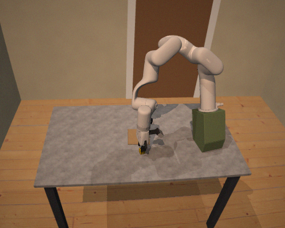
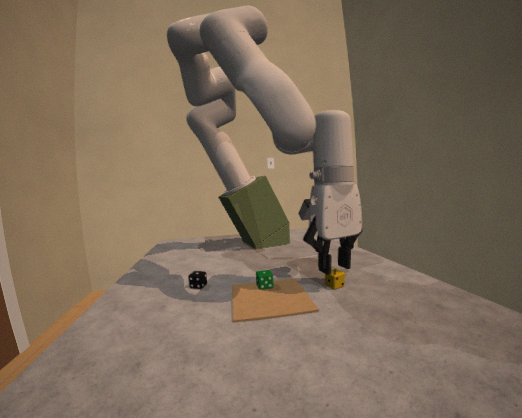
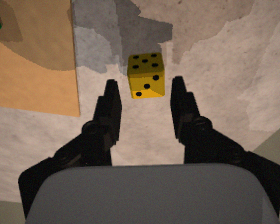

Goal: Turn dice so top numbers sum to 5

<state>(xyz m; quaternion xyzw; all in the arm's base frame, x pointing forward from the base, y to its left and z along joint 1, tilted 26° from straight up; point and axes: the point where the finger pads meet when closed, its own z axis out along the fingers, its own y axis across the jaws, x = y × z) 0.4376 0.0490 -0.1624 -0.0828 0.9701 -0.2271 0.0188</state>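
Three dice: green [image 2: 264, 279] on mat [image 2: 278, 304] far edge, black [image 2: 197, 279] off mat on table [image 2: 383, 350], yellow [image 2: 335, 279] off mat opposite side. Gripper [image 2: 334, 261] half apart above yellow, holding nothing.

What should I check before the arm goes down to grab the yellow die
1. Fingers parted wider than the yellow die: ok, gripper open, nothing held.
2. Fingers astride the die: not ok, it lies just ahead of the tips in the wrist view.
3. Die flat on a face: ok, three pips up.
4. Die on the mat: not ok, it rests on the table beside it.
5. Green die on mat: ok.
6. Black die on mat: not ok.
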